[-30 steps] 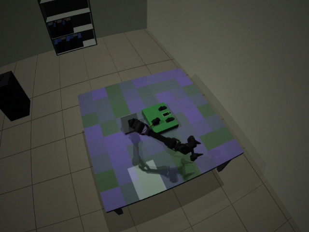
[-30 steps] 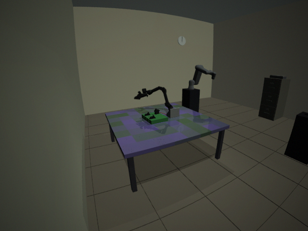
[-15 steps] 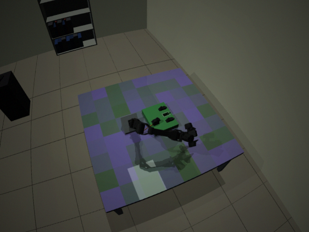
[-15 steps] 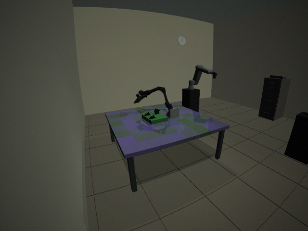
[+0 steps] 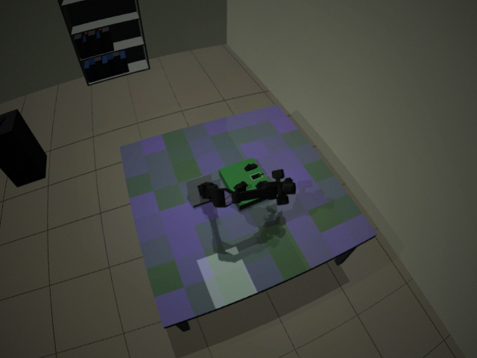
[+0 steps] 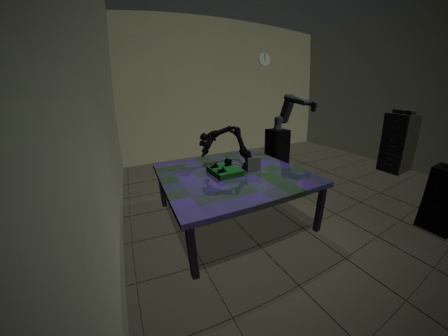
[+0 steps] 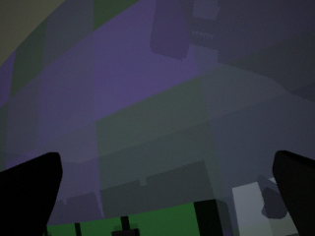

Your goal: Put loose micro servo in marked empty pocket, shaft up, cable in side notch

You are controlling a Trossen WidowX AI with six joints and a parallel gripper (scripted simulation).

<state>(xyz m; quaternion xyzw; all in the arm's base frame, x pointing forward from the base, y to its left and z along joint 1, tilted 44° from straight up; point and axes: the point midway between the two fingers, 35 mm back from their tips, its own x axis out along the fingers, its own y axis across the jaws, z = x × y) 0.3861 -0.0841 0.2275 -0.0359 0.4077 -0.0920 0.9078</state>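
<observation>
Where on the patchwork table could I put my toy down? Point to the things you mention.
Try the pale patch by the edge of the purple-and-green patchwork table (image 5: 165, 279) (image 6: 224, 213), away from the flat green deck (image 5: 235, 173) (image 6: 231, 175). It's crowded on that deck: black parts stand there, with the black arm above.

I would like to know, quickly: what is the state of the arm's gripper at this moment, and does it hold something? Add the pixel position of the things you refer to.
Gripper (image 5: 285, 187) (image 6: 203, 155) (image 7: 171, 164): open wide, nothing between its fingers.
</observation>
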